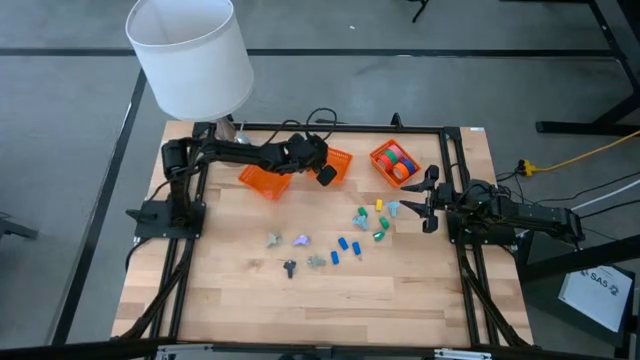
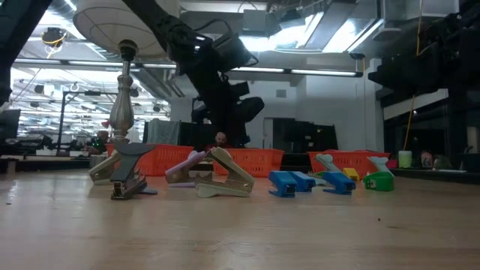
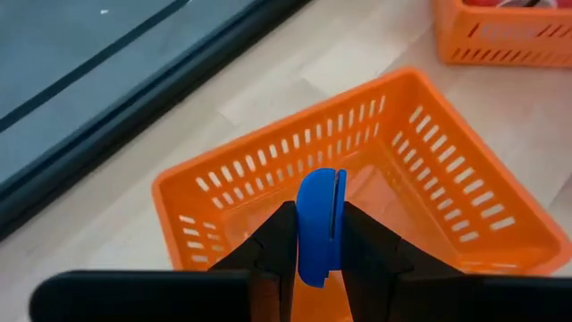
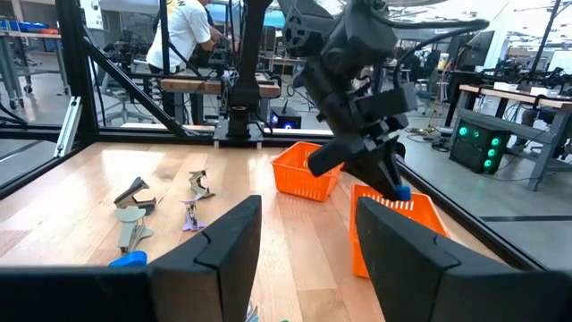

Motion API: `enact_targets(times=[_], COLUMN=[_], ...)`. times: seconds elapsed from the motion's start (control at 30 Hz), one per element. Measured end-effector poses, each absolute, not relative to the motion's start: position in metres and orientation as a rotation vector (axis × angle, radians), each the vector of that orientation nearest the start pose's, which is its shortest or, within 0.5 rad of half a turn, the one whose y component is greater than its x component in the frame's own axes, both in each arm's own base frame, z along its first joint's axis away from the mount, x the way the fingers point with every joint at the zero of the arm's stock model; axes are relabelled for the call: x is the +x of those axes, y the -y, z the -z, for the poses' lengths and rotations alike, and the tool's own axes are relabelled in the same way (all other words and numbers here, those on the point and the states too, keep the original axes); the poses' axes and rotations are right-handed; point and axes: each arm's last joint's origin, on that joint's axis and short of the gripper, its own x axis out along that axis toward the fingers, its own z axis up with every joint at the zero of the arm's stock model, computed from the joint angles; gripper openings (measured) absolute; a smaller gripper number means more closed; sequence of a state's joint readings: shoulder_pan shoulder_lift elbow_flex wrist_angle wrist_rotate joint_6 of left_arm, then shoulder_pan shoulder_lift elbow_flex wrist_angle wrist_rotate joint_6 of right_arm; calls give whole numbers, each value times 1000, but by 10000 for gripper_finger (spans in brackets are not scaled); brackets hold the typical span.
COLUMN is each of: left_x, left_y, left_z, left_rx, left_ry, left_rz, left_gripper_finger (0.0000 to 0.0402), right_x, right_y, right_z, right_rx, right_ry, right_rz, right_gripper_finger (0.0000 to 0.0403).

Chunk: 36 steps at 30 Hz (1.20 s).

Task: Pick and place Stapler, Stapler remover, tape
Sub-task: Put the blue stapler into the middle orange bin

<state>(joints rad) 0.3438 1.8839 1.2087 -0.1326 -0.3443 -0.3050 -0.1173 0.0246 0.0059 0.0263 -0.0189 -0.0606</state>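
Pale wooden table [image 1: 230,300]: left hand [image 3: 313,240] pinches small blue stapler [image 3: 320,224] over 12-o'clock orange slotted plastic basket [image 3: 427,170]; off-centre release could strike the rim. Right hand [image 4: 308,234] spread, idle.

Three baskets sit along the table's [image 1: 420,300] far edge: two under the left arm's wrist, another basket [image 1: 392,163] further right with tape rolls [image 1: 400,160] inside. Staple removers [image 1: 290,267] and small staplers [image 1: 345,243] are scattered mid-table, nearer than all three baskets.
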Motion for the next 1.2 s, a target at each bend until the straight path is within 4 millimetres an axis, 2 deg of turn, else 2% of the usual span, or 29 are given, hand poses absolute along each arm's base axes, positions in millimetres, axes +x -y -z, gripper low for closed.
enact_targets(times=[0.3, 0.67, 1.2], left_x=[367, 370, 374], left_y=[-149, -151, -152], left_z=[-179, -164, -168], left_rx=[-301, -283, -246], left_ry=[-711, -755, -714], left_rz=[-780, -763, -745], left_gripper_finger=[65, 67, 126], right_x=[98, 98, 98], right_y=[11, 11, 11], right_z=[-166, -166, -166], right_rx=[-61, -61, -61], right_ry=[5, 4, 4], right_rz=[99, 99, 99], right_gripper_finger=[188, 188, 188])
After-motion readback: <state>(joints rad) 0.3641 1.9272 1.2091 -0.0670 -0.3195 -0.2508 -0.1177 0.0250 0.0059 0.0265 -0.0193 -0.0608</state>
